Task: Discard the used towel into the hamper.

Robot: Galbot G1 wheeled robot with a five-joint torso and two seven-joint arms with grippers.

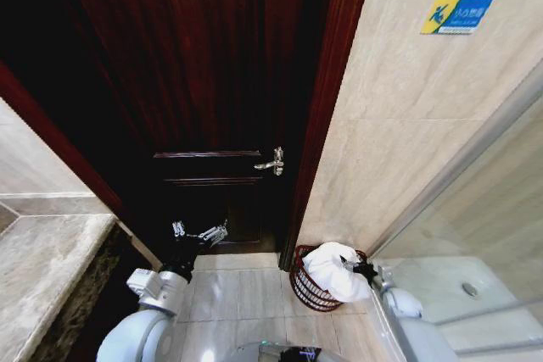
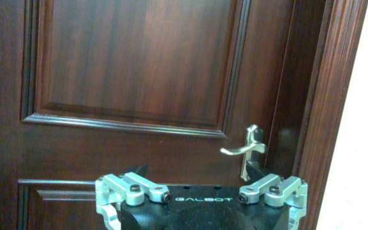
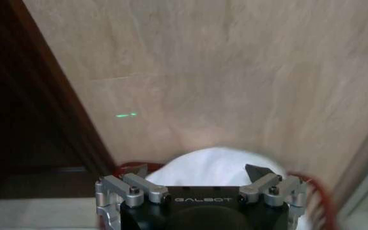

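The white towel [image 1: 336, 271] is heaped in the hamper [image 1: 304, 286], a small dark reddish-brown openwork basket on the floor in the corner between door frame and wall. The towel bulges above the rim. My right gripper [image 1: 363, 270] hovers at the towel's right side. In the right wrist view it [image 3: 197, 171] is open, with the towel [image 3: 212, 163] just beyond its fingertips and the hamper's red rim [image 3: 319, 191] around it. My left gripper [image 1: 197, 231] is open and empty, raised in front of the door; the left wrist view shows it [image 2: 197, 170] facing the door panel.
A dark wooden door [image 1: 204, 82] with a silver lever handle [image 1: 273, 161] stands ahead. A marble counter [image 1: 42, 269] is at the left, a glass shower partition [image 1: 475, 201] at the right. Beige floor tiles [image 1: 237, 294] lie between my arms.
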